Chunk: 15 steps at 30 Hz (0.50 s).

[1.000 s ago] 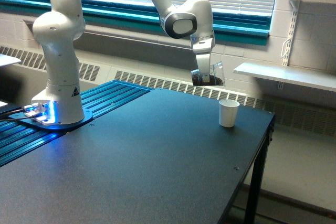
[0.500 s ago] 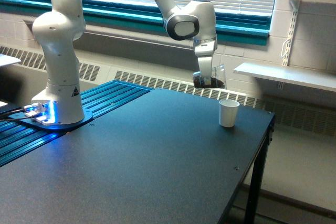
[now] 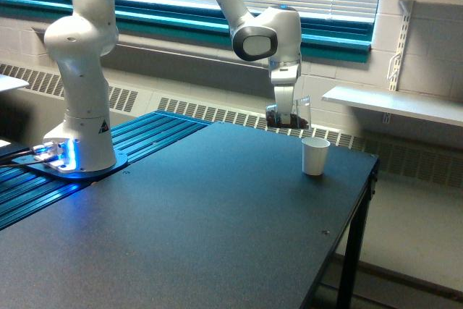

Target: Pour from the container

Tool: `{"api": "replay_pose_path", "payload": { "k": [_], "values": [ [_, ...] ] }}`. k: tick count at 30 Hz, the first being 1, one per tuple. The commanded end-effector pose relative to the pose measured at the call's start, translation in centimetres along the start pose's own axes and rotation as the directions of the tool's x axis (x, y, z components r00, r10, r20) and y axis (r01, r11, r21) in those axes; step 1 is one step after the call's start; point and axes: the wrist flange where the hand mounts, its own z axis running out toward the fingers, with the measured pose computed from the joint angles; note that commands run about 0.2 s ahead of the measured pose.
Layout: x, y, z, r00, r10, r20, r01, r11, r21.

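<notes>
Small clear plastic container (image 3: pixel 291 113) with dark brown granular contents, held upright in the air above the far edge of the dark table (image 3: pixel 217 208), clamped in the white arm's gripper (image 3: pixel 287 115); a white paper cup (image 3: pixel 315 155) stands just below, toward the exterior view's right
</notes>
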Motion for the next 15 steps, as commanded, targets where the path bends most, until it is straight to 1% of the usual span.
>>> {"api": "replay_pose_path", "payload": {
  "k": [1,6,15],
  "values": [
    [-0.02,-0.23,0.57,0.999,-0.031,0.020,0.031,0.999,-0.009],
    [0.20,-0.17,0.98,0.999,-0.035,0.030,0.035,0.999,-0.017],
    [0.79,-0.37,1.11,0.999,-0.039,0.037,0.040,0.999,-0.025]
  ]
}}
